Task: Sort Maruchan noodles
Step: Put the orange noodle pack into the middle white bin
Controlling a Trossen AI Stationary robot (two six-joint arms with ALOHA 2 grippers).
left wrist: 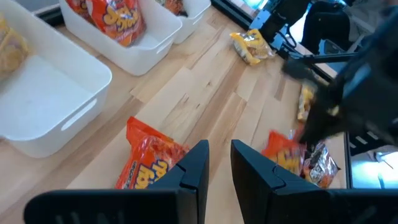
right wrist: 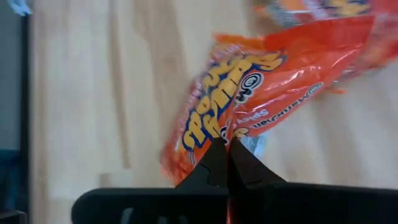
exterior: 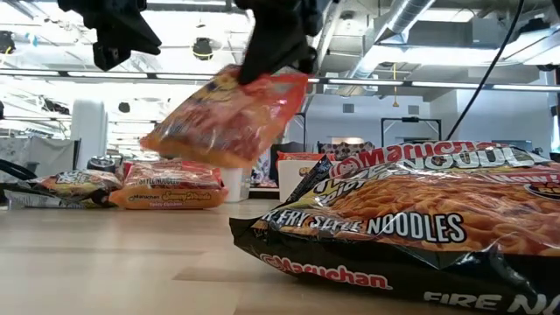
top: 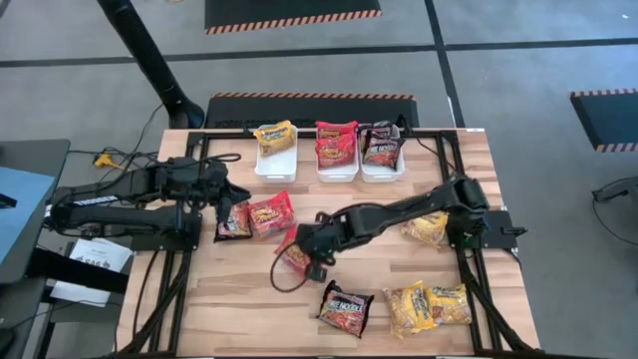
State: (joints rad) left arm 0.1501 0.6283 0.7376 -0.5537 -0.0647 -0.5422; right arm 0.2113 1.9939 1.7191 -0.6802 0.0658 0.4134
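Observation:
My right gripper (top: 307,246) is over the middle of the table, shut on a red Maruchan noodles packet (exterior: 226,118) that hangs in the air. My left gripper (left wrist: 219,163) hovers at the table's left with a narrow gap between its fingers and nothing in it. It is above a red packet (top: 270,212) and a dark packet (top: 234,221), both lying flat on the wood. Three white bins at the far edge hold yellow (top: 274,137), red (top: 336,144) and dark (top: 381,146) packets. My right gripper pinches the red packet's edge (right wrist: 229,132) between its two shut fingers, which slant down from above. Only the packet's rim is between the fingertips (right wrist: 214,163). The packet is clear of the table and hangs tilted below the fingers, its free end (exterior: 162,140) lower.
More packets lie loose on the wood: a yellow one (top: 429,228) at the right, a dark one (top: 345,308) and two yellow ones (top: 410,308) (top: 450,302) near the front edge. The dark packet fills the low view's foreground (exterior: 411,227). Black frame rails (top: 467,269) run along both sides.

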